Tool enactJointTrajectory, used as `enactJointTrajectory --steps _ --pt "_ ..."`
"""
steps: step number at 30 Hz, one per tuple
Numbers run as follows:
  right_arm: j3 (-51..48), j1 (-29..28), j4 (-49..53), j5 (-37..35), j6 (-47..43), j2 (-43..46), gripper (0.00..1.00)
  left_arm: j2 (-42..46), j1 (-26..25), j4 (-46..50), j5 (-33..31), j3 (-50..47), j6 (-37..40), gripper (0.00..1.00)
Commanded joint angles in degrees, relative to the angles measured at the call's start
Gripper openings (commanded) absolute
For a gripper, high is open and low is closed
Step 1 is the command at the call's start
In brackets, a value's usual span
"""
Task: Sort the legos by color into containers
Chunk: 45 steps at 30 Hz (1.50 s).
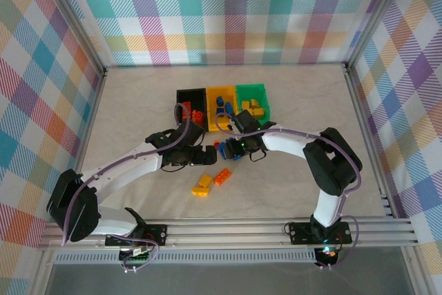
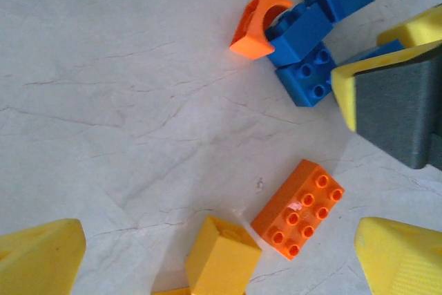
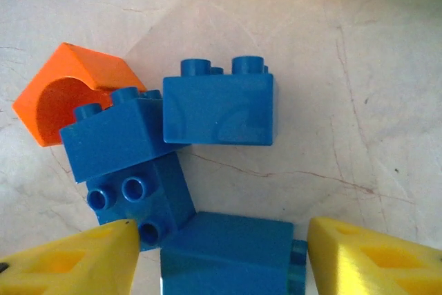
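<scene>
Pose: left arm [image 1: 121,170] stretched forward and to the right; right arm [image 1: 324,164] elbow out, forearm reaching left. Both wrists pitched down, ends close together, apart. State: left gripper [image 2: 221,260] jaws spread wide. State: right gripper [image 3: 224,260] jaws parted, yellow fingertips [image 3: 373,257] pointing down.

White shells and black joints are seen on the left arm [image 1: 131,167], and the right arm [image 1: 290,144] is built to match. There, a lilac cable is run along each arm, outward from the mounting rail [image 1: 228,229]. Black base plates are bolted at that rail. Just below the rail, under the right arm, a green light is lit. Farthest from the rail, the left gripper [image 2: 221,257] is tipped with bright yellow wedge fingers [image 2: 38,257]. The right gripper [image 3: 221,253] is tipped in yellow too, backed by dark grey textured housing [image 2: 407,112].
</scene>
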<state>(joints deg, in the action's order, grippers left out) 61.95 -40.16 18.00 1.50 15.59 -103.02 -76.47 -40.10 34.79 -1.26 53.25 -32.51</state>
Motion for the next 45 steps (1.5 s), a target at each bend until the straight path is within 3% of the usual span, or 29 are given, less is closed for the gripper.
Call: enactJointTrajectory --steps 1,9,14,18,33,37,40,45 --pt "-0.55 -0.3 2.08 -1.0 -0.33 -0.59 0.54 2.4 1.48 -2.29 0.15 -1.61 -1.73 1.0" --pt "-3.07 -0.19 3.55 -6.87 2.03 3.24 0.41 3.01 2.48 -2.7 0.72 -2.54 -1.07 1.0" --pt "-4.88 0.22 3.95 -6.73 2.62 9.81 0.4 3.49 2.48 -3.11 0.58 -2.87 -0.15 1.0" --pt "0.25 0.36 5.79 -4.45 1.6 11.48 0.41 3.58 2.66 -2.9 -0.56 -2.73 0.93 1.0" --pt "33.8 4.52 9.08 -2.79 1.54 -13.06 0.41 8.85 3.79 0.78 -0.77 -5.55 0.82 1.0" --pt "39.94 5.06 10.61 -2.38 2.05 -17.37 0.46 9.85 4.0 1.77 -0.59 -5.44 1.01 1.0" --pt "42.08 5.18 10.78 -1.76 2.18 -18.48 0.58 9.69 4.06 2.22 -0.49 -5.27 2.09 1.0" --pt "37.63 5.18 8.54 -1.15 2.6 -13.84 0.65 6.26 4.15 0.9 1.74 -3.35 4.3 1.0"
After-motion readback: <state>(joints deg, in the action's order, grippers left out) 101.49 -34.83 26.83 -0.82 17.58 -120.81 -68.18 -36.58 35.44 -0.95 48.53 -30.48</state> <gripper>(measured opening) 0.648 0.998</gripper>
